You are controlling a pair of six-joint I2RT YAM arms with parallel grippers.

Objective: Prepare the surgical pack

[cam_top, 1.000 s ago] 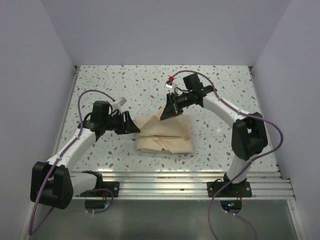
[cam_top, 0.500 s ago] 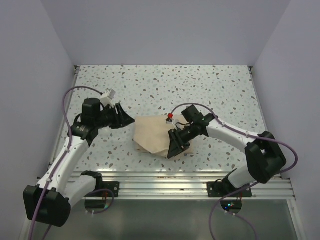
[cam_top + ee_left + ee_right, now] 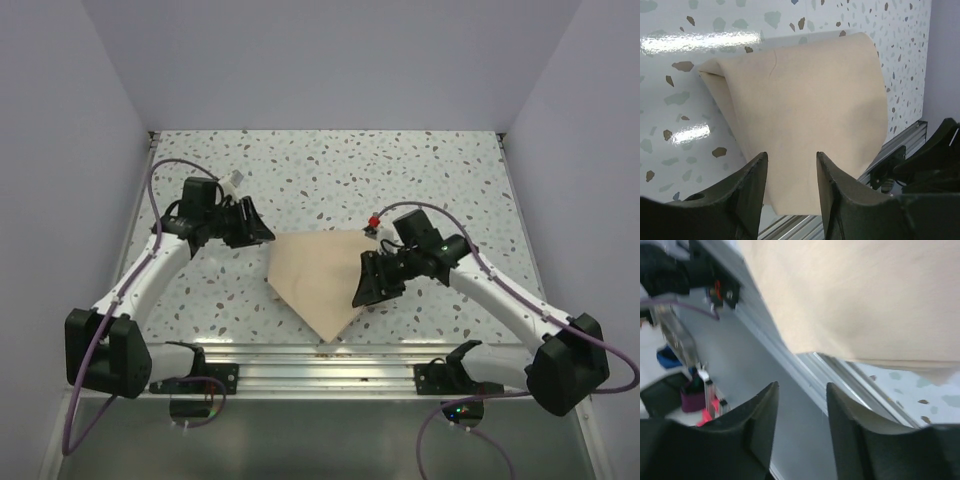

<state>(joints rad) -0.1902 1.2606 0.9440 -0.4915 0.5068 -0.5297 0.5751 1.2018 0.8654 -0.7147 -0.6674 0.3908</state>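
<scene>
our tan cloth [image 3: 320, 280] lies folded on the surface [image 3: 430, 170], one corner toward the near rail [image 3: 380, 356]. left tool [image 3: 262, 236] and right tool [image 3: 364, 296] flank it, jaws apart and empty, probably poised for the next fold.

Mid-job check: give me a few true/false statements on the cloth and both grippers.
1. The cloth lies on the table, one corner pointing at the near rail. True.
2. The left gripper is clamped on the cloth. False: its jaws stand apart and empty at the cloth's far-left corner.
3. The right gripper sits at the cloth's right edge. True.
4. The right gripper lifts the cloth off the table. False: its jaws are open and empty, and the cloth lies flat.
</scene>
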